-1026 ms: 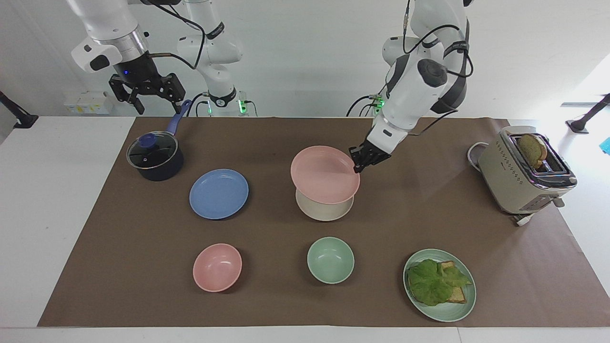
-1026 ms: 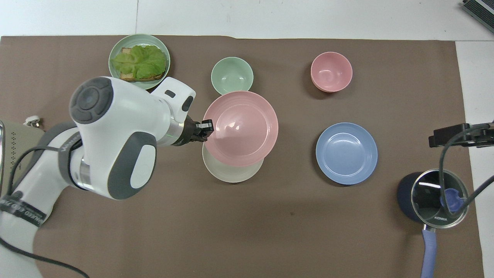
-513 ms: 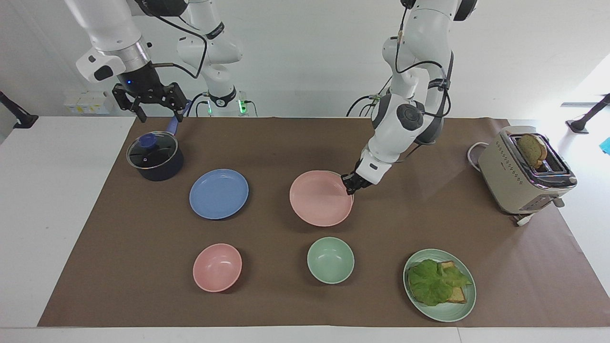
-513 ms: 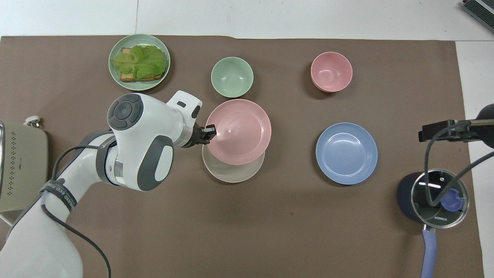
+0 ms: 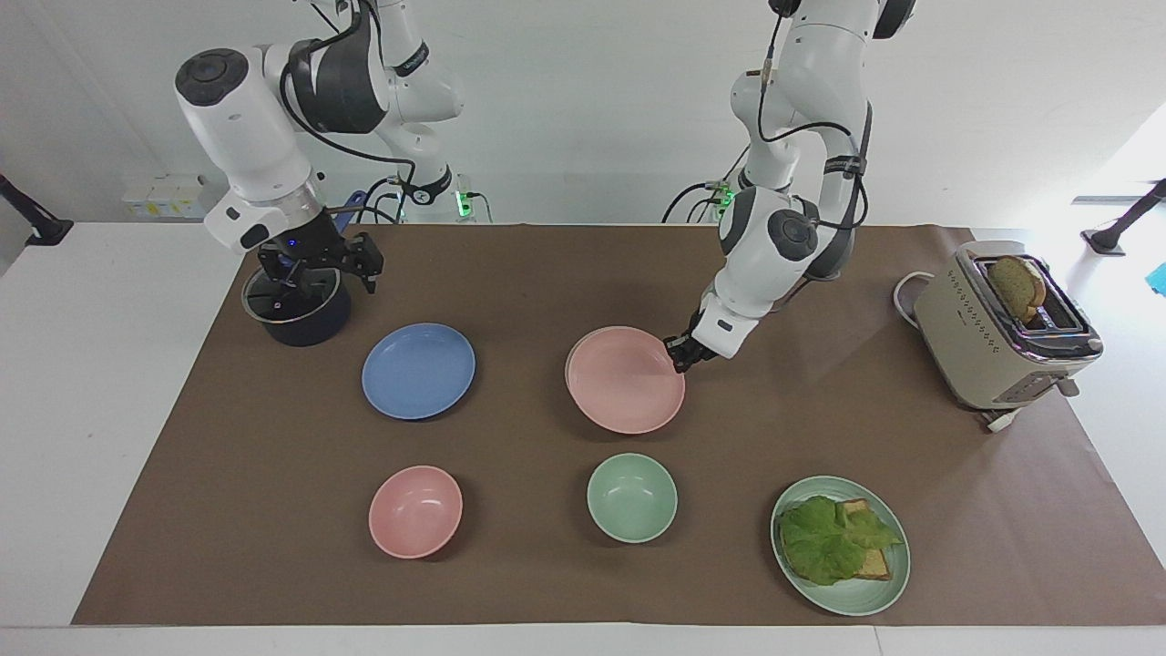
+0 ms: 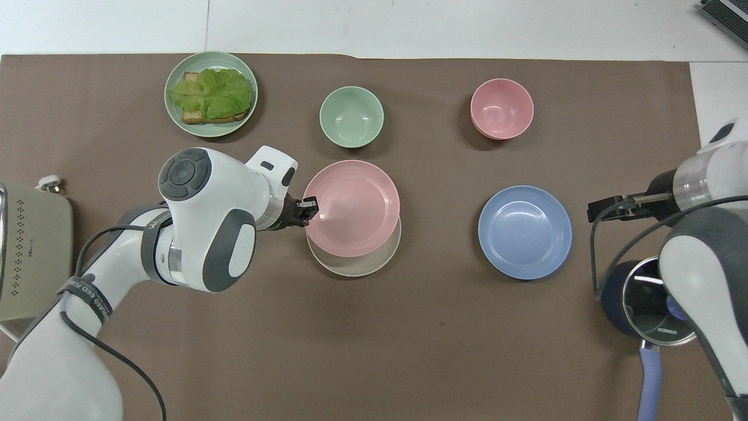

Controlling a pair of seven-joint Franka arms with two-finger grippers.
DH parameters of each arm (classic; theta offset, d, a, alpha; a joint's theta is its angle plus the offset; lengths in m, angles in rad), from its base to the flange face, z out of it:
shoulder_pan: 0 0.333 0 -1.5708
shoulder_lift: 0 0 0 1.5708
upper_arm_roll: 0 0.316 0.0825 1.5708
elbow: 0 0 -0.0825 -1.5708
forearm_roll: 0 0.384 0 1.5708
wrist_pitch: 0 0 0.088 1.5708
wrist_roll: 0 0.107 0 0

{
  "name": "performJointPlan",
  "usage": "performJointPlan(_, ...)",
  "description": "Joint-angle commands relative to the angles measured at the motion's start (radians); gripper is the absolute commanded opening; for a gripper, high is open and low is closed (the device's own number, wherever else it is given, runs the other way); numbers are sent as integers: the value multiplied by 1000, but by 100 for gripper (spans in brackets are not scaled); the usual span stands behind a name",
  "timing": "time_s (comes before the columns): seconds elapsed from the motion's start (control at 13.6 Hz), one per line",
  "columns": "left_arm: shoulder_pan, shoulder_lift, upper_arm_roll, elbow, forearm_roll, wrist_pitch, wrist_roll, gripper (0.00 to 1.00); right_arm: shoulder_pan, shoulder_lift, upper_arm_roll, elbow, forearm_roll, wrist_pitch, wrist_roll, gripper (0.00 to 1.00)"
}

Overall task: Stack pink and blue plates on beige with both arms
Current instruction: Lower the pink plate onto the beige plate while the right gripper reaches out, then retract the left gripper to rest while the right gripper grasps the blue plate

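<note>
The pink plate [image 5: 626, 380] [image 6: 352, 207] lies low over the beige plate [image 5: 568, 364] [image 6: 362, 269], shifted slightly off its centre. Only a thin crescent of the beige plate shows. My left gripper [image 5: 681, 353] [image 6: 308, 207] is shut on the pink plate's rim at the side toward the left arm's end. The blue plate [image 5: 418, 371] [image 6: 525, 232] rests flat on the brown mat beside the stack, toward the right arm's end. My right gripper [image 5: 319, 273] [image 6: 605, 209] hangs open and empty beside the pot, close to the blue plate.
A dark pot with a glass lid [image 5: 296, 314] [image 6: 654, 304] stands under the right arm. A pink bowl [image 5: 415, 510] [image 6: 501, 109], a green bowl [image 5: 631, 497] [image 6: 351, 116] and a green plate [image 5: 856, 601] [image 6: 213, 130] of lettuce toast lie farther from the robots. A toaster [image 5: 993, 337] [image 6: 29, 251] stands at the left arm's end.
The left arm has lowered the pink plate from well above the beige plate down onto or just over it. The right arm has swung down from high up to beside the pot.
</note>
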Motion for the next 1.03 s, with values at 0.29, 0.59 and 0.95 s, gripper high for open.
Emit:
performJointPlan(0.29,9,-40,3,-32,60,-44,20,100,-40,94,1,-164,25,252,-158,100)
performJointPlan(0.59,61,-86,10,22,88,-143,20,100,-72,135,1,-247,25,379,-212,100)
performJointPlan(0.95,266,-195,10,194,174,-461,256,100,-82,201,2,-285,51,433,-241,100)
